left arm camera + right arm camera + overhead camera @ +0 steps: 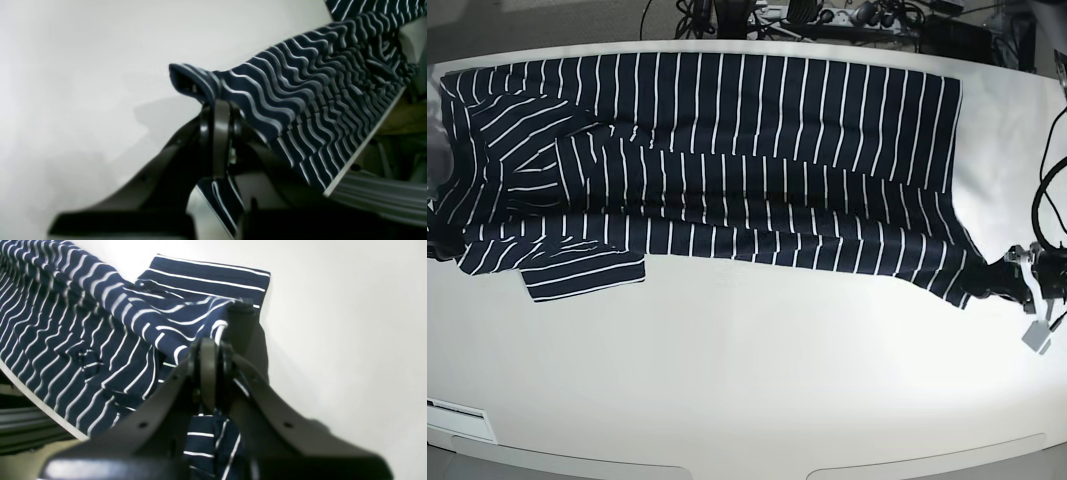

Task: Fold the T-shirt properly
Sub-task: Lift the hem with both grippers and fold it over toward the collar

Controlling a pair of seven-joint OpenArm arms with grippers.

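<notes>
The dark navy cloth T-shirt with thin white stripes (727, 160) is spread lengthwise along the far side of the white tabletop (747, 380), one long edge already doubled over. Opposite ends are pinched by both sets of fingers, left (213, 100) and right (213, 336), clamped shut on cloth, probably so it's kept taut for the next fold.

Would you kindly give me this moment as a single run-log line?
left gripper: shut on T-shirt corner | right gripper: shut on T-shirt edge | T-shirt: spread lengthwise on table, partly folded
</notes>
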